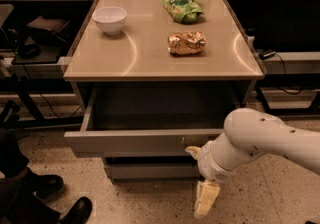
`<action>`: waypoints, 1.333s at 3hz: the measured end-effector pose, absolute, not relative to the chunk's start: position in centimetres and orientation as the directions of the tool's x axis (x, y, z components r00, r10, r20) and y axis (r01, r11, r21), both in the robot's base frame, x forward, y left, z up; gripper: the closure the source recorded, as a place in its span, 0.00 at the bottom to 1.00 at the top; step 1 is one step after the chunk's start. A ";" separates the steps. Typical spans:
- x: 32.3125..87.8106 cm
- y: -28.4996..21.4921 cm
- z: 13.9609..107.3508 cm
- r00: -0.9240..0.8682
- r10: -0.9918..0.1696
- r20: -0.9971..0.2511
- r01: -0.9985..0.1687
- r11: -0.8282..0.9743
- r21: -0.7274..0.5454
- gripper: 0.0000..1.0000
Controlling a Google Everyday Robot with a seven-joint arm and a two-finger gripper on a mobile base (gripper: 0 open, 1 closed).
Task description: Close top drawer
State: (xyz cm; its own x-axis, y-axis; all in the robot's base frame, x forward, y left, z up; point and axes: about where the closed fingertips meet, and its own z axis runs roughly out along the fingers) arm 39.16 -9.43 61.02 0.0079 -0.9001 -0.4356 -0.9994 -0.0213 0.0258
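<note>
Gripper (196, 180), fingers spread and holding nothing, is touching the top drawer (132, 143) front below the tabletop's (150, 63) right corner, drawer jutting half out; pushing squarely toward the tabletop is looking safest against skewing

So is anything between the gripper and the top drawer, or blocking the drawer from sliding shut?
Nothing visible does. The gripper is at the front of the top drawer, near its right end, and the drawer's inside looks bare. The bowl, green bag and gold bag lie on the tabletop, above its path.
</note>
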 end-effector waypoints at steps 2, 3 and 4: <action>44.1 -8.6 62.6 -0.022 -0.892 -0.451 -0.999 0.031 -0.011 0.00; 48.6 -7.0 63.7 -0.044 -0.884 -0.465 -0.997 0.071 -0.040 0.00; 48.5 -7.1 63.7 -0.044 -0.884 -0.465 -0.997 0.071 -0.041 0.00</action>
